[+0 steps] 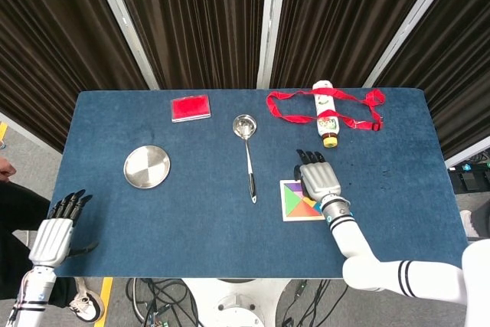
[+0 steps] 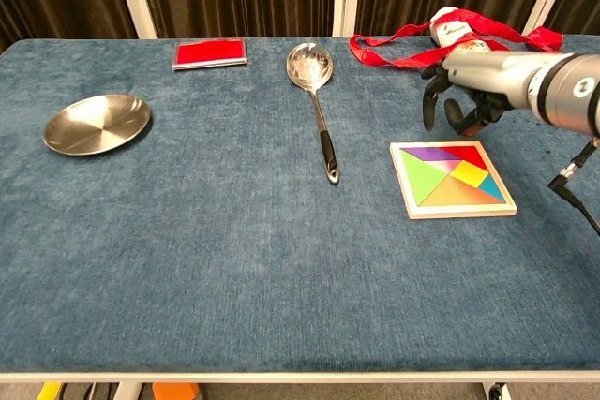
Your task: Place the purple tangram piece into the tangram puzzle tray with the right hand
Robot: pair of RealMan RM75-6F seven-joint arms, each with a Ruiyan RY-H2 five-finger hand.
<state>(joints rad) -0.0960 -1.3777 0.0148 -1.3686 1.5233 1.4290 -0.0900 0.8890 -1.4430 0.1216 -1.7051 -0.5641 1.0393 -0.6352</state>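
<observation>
The tangram tray (image 2: pixel 453 180) lies on the blue table, right of centre, filled with coloured pieces. The purple piece (image 2: pixel 431 153) sits flat in the tray's far left corner. My right hand (image 2: pixel 469 91) hovers just above and behind the tray's far edge, fingers curled downward and holding nothing. In the head view the right hand (image 1: pixel 318 179) covers the upper right of the tray (image 1: pixel 292 201). My left hand (image 1: pixel 55 233) hangs off the table's near left corner, fingers apart and empty.
A ladle (image 2: pixel 316 91) lies left of the tray. A steel plate (image 2: pixel 97 123) sits at the left, a red card (image 2: pixel 210 52) at the back. A bottle (image 2: pixel 454 33) wrapped in red ribbon (image 2: pixel 403 51) lies behind my right hand.
</observation>
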